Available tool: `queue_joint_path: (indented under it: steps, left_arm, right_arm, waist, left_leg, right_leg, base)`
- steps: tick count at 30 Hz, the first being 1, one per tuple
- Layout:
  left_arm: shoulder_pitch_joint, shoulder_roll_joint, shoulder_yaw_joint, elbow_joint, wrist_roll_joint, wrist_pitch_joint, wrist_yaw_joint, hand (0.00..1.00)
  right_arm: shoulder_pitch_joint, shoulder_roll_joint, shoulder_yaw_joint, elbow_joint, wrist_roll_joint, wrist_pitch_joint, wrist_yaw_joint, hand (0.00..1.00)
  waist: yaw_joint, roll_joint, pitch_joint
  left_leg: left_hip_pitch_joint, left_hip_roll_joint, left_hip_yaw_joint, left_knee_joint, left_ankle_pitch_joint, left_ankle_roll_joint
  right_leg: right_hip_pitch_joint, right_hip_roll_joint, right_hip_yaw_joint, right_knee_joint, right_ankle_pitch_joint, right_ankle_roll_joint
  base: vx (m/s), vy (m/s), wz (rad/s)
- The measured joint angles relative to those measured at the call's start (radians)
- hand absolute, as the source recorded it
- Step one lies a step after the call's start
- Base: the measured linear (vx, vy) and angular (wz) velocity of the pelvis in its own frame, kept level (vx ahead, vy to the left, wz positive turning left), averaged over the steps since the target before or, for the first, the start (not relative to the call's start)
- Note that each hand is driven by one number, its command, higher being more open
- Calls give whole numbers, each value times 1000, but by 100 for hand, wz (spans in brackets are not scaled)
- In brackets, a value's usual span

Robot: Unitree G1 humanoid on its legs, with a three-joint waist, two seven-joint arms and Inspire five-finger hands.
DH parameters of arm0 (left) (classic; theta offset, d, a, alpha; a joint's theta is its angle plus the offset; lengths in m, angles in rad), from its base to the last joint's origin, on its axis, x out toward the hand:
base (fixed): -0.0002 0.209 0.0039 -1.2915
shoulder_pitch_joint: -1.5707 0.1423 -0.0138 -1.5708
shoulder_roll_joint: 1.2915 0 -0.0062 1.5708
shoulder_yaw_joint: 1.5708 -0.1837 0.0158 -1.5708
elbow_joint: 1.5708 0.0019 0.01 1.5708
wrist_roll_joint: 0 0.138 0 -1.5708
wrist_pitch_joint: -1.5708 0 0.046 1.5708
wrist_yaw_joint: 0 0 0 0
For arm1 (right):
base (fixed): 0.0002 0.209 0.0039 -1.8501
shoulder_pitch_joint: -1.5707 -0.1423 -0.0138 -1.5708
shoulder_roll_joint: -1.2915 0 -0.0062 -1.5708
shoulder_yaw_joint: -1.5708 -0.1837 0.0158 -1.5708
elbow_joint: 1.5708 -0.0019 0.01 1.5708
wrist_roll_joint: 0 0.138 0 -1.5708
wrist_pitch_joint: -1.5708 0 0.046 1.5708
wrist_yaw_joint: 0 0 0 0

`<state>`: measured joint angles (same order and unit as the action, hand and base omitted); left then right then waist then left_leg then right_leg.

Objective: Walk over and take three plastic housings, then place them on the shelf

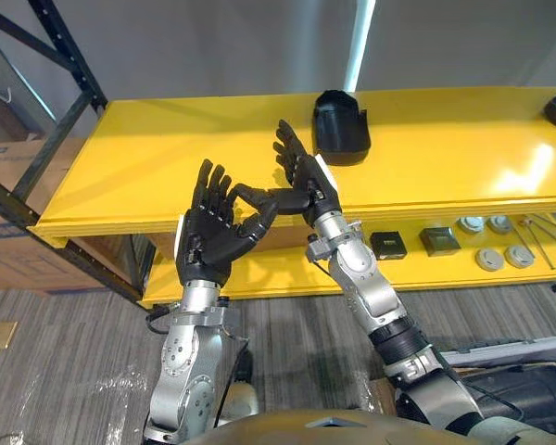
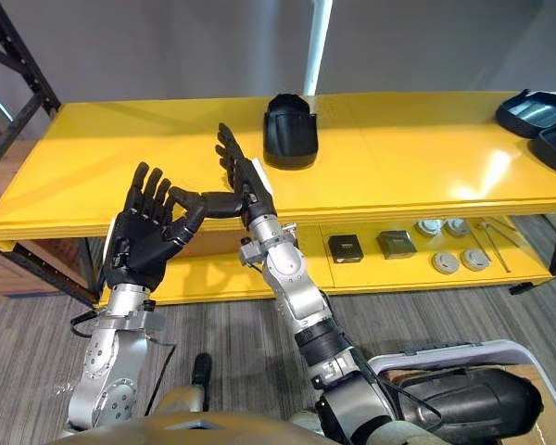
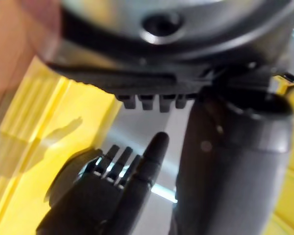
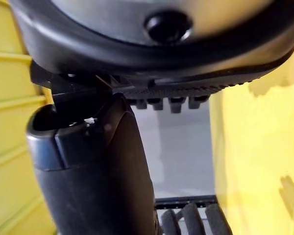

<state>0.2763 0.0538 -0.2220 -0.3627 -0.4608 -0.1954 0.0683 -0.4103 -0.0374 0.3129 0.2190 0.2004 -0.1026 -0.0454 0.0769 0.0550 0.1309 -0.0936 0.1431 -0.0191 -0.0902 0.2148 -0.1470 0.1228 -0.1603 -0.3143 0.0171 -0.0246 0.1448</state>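
One black plastic housing (image 1: 341, 125) stands upright on the top board of the yellow shelf (image 1: 148, 176), just beyond my right hand. Two more black housings (image 2: 535, 111) lie at the board's far right end. Both hands are raised in front of the shelf's front edge, palms facing each other. My left hand (image 1: 208, 232) is open with straight fingers and holds nothing. My right hand (image 1: 301, 181) is also open and empty, its thumb reaching across to the left hand's thumb. In the left wrist view the right hand (image 3: 108, 196) shows past my own thumb (image 3: 230, 161).
The lower shelf board (image 1: 278, 269) carries two small black boxes (image 1: 387, 245) and several grey round parts (image 1: 489, 259). A black rack upright (image 1: 65, 111) and cardboard boxes (image 1: 14, 250) stand at the left. A grey-rimmed dark container (image 2: 463, 389) sits low at the right.
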Motion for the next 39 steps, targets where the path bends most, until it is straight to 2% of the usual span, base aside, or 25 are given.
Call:
queue_joint_path:
  steps: [6,11,15,20,24,28,39]
  left_arm:
    - [8,-19,-13,0,-5,-3,6,100]
    - [12,-19,-12,1,-22,-22,8,100]
    - [15,-19,-12,1,-30,-24,7,100]
    - [49,-29,-13,1,-42,-28,6,100]
    - [51,-30,-13,1,-44,-38,6,100]
    - [48,-30,-6,1,-44,-44,6,100]
    - [46,-36,-8,3,-49,-45,6,100]
  right_arm:
    - [-95,10,-71,140,-49,10,-146,100]
    - [-144,0,-124,222,-76,18,-219,100]
    - [-159,-10,-142,256,-74,29,-219,100]
    - [-225,-46,-145,334,-74,32,-191,100]
    - [-242,-74,-146,367,-74,33,-176,100]
    - [-253,-84,-147,400,-74,33,-169,100]
    - [-294,-86,-147,446,-74,33,-191,100]
  waist:
    - [8,33,19]
    - [12,42,24]
    - [12,53,32]
    - [13,87,56]
    - [28,86,58]
    - [28,80,71]
    - [27,87,90]
  left_leg:
    - [-2,-15,-42,0,10,6]
    - [3,-16,-49,1,15,11]
    - [19,-17,-58,0,8,2]
    - [27,-16,-70,0,3,2]
    - [27,-20,-71,1,3,1]
    - [32,-34,-71,4,17,10]
    - [32,-28,-90,1,6,1]
  right_leg:
    - [4,-11,-36,48,-29,11]
    - [1,-17,-37,88,-53,12]
    - [1,-24,-39,126,-79,11]
    - [0,-27,-52,157,-101,6]
    - [-1,-32,-55,173,-109,9]
    - [-2,-51,-57,201,-128,14]
    - [-18,-51,-68,246,-156,8]
  base:
    - [-1,-31,21]
    - [6,-37,5]
    - [-30,-40,5]
    - [-45,-36,6]
    - [23,-34,4]
    - [41,-19,4]
    - [-29,-31,4]
